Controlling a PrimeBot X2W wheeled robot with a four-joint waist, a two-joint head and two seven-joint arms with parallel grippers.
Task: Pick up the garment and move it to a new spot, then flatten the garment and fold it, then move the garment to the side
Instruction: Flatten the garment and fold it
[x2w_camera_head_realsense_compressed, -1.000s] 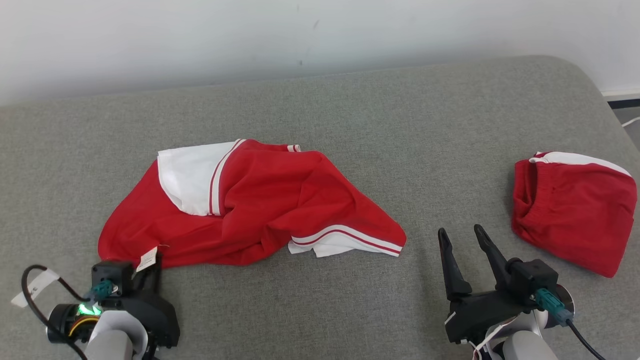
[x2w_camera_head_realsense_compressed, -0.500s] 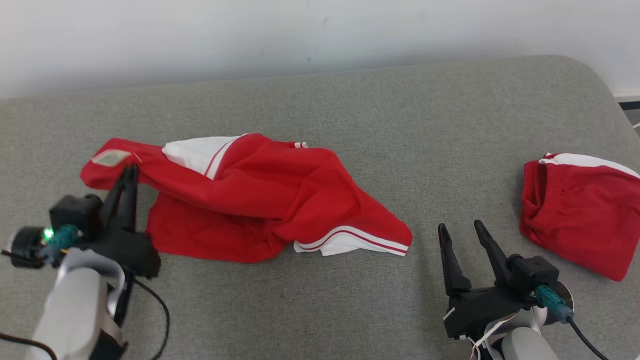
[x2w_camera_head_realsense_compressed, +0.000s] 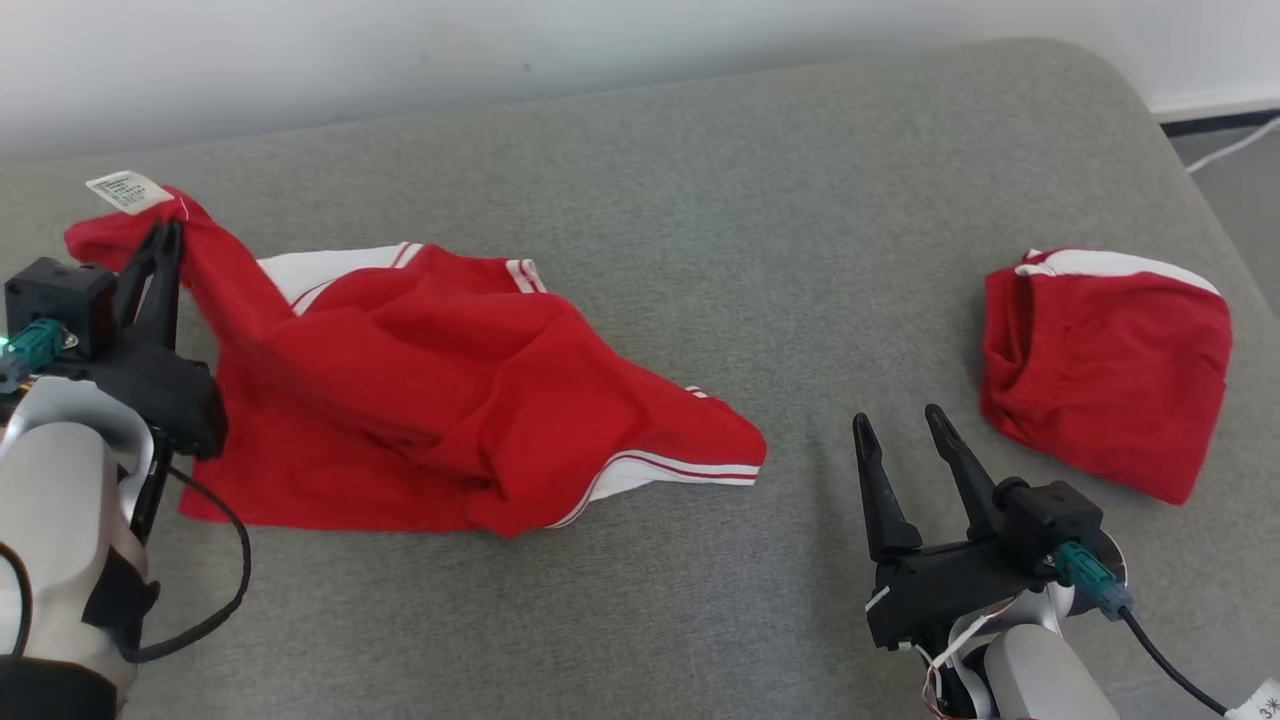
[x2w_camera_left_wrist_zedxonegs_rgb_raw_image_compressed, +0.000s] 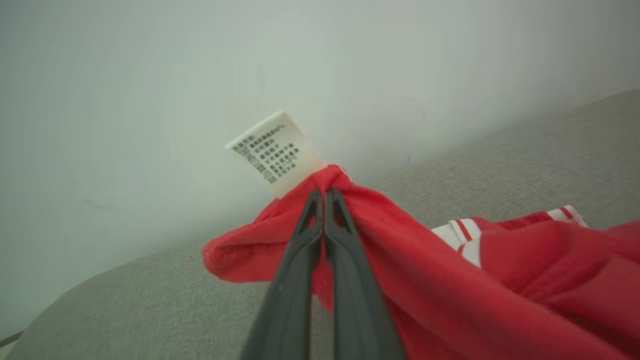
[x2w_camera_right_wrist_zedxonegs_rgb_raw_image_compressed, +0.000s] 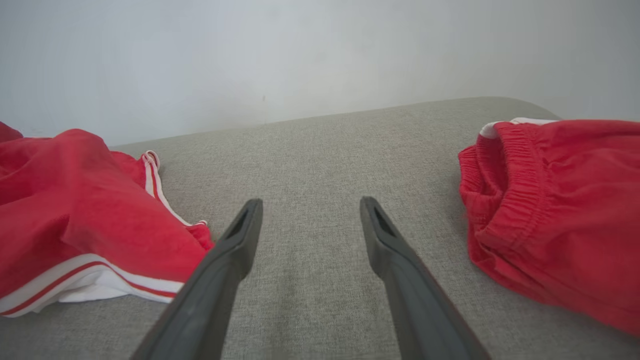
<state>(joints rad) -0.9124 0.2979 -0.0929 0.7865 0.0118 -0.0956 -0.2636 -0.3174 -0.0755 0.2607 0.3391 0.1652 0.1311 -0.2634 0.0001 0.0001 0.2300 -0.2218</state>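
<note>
Garment (x2w_camera_head_realsense_compressed: 450, 400) pinched beside the care label (x2w_camera_head_realsense_compressed: 128, 188) by the closed left gripper (x2w_camera_head_realsense_compressed: 165, 235); pick-up judged underway. Right gripper (x2w_camera_head_realsense_compressed: 897, 416) open, empty. Full lift and carry needed next.

Over on the right side of the grey padded surface (x2w_camera_head_realsense_compressed: 700, 190) sits a folded-over pair of red shorts (x2w_camera_head_realsense_compressed: 1105, 370), the elastic waistband bunched toward the surface's middle and a white panel showing along their far edge. They lie flat on it, near its rounded far-right corner. Behind the surface's far edge rises a plain white wall (x2w_camera_head_realsense_compressed: 400, 50) with a few faint scuffs. Past that right corner there's grey floor (x2w_camera_head_realsense_compressed: 1250, 190), a dark baseboard strip (x2w_camera_head_realsense_compressed: 1212, 122), and a thin white cable (x2w_camera_head_realsense_compressed: 1232, 147) trailing across.
</note>
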